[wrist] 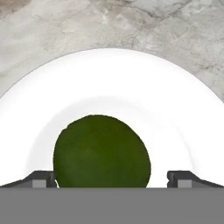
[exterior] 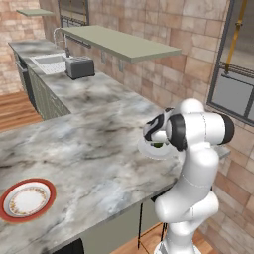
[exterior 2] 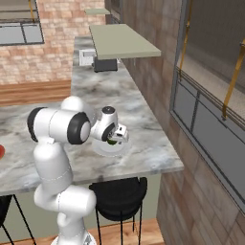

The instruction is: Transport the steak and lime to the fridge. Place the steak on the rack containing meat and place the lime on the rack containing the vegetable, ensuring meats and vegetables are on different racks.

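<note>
In the left base view we see the arm bent over the marble counter (exterior: pixel 89 149), its gripper (exterior: pixel 158 144) hanging over a white plate (exterior: pixel 149 151) near the counter's right end. A sliver of the green lime (exterior: pixel 158 145) shows right under the hand. Well away from the jaws, toward the near left corner of the counter, lies a red-rimmed plate (exterior: pixel 27 199). Far beyond the jaws stand a toaster (exterior: pixel 79 67) and a sink (exterior: pixel 48 63), with a pale green shelf (exterior: pixel 121 42) on the brick wall above them.

In the right base view the gripper (exterior 2: pixel 116 139) points down at the same white plate (exterior 2: pixel 109 148), and we can make out the lime (exterior 2: pixel 112 140) as a small dark green spot directly below the fingers. A black stool (exterior 2: pixel 118 192) stands under the counter edge, lower than the jaws and nearer the camera.

In the hand view the lime (wrist: pixel 101 153) sits between the 2 fingertips (wrist: pixel 41 178), nearer the left tip, where it reaches to the tip's edge so that we cannot tell whether they touch; a clear gap separates it from the right one. The jaws are spread wide and hold nothing. The lime rests in the plate's (wrist: pixel 111 74) shallow middle, and the plate's rim curves around ahead of the jaws, with grey marble beyond it.
</note>
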{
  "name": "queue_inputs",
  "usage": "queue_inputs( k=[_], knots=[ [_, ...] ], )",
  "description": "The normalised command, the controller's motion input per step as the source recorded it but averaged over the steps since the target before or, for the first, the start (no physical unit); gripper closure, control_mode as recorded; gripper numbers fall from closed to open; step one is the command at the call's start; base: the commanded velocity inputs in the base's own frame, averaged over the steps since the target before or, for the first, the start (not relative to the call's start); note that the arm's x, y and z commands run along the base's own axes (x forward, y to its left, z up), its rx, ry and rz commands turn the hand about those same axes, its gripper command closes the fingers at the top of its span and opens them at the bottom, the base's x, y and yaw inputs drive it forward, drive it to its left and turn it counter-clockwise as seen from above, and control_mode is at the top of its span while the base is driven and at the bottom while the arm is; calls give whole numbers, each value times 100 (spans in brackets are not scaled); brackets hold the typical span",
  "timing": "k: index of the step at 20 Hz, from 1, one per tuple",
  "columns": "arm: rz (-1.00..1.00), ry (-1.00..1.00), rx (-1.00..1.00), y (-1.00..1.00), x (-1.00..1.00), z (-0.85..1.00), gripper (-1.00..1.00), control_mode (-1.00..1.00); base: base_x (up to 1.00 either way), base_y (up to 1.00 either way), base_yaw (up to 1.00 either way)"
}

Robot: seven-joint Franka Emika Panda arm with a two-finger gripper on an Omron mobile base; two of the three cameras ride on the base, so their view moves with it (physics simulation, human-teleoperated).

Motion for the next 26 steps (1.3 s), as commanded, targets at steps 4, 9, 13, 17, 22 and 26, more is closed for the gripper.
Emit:
queue_inputs(
  k=[4,9,13,17,22,26],
  knots=[
    [0,0,0,0,14,-16,-100,-100,0,0,0],
    [0,0,0,0,5,-12,-100,-100,0,0,0],
    [0,5,0,0,-2,-16,100,-100,0,0,0],
    [0,2,0,0,-11,-12,100,-100,0,0,0],
    [0,-1,0,0,-15,-7,100,-100,0,0,0],
    [0,-17,1,0,-69,13,100,-100,0,0,0]
  ],
)
